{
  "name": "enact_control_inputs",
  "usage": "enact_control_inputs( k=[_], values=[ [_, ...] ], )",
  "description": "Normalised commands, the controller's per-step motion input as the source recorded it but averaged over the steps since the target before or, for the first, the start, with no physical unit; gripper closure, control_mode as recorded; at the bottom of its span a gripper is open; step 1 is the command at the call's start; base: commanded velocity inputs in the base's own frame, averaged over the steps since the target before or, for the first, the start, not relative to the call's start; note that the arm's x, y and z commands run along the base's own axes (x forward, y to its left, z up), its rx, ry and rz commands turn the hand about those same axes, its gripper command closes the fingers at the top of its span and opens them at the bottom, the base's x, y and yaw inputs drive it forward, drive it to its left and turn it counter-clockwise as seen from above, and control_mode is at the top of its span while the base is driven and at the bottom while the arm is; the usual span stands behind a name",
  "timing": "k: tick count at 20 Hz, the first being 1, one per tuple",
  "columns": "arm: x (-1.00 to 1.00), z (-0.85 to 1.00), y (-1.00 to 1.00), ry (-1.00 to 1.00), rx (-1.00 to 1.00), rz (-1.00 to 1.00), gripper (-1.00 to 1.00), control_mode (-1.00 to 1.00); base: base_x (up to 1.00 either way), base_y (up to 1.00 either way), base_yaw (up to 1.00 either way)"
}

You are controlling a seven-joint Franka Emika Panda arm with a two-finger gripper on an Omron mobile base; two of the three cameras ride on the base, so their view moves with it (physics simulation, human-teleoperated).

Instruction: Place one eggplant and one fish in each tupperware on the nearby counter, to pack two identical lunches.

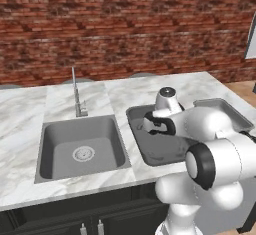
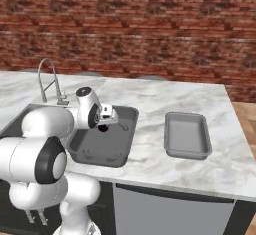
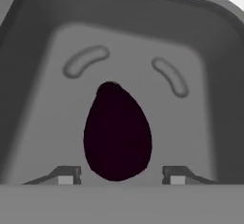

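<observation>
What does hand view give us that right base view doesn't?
Hand view: the dark purple eggplant lying on the floor of the large tupperware, with the gripper fingertips standing apart on either side of it, clear of it.
Right base view: the smaller tupperware off to the side on the counter, plus the faucet.
Both: the gripper poised over the large tupperware.

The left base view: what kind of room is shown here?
It looks like a kitchen, a rendered one. A marble counter over dark cabinets holds an inset steel sink with a faucet, and a brick wall stands behind it.
</observation>
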Motion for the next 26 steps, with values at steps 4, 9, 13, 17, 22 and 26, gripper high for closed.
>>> enact_control_inputs(
  k=[4, 9, 13, 17, 22, 26],
  values=[
    [0.07, -0.25, 0.0, 0.0, 0.0, 0.0, -1.0, -1.0, 0.0, 0.0, 0.0],
    [-0.3, 0.1, -0.01, 0.0, 0.0, 0.0, -1.0, -1.0, 0.0, 0.0, 0.0],
    [-0.98, 0.72, -0.26, 0.0, 0.0, 0.0, -1.0, -1.0, 0.0, 0.0, 0.0],
    [-1.0, 0.89, -0.21, -0.01, 0.0, 0.0, -1.0, -1.0, 0.0, 0.0, 0.0],
    [-1.0, 0.76, -0.02, -0.14, 0.0, 0.09, -1.0, -1.0, 0.0, 0.0, 0.0],
    [-0.9, 0.68, 0.0, -0.19, 0.0, 0.3, -1.0, -1.0, 0.0, 0.0, 0.0]
  ],
)
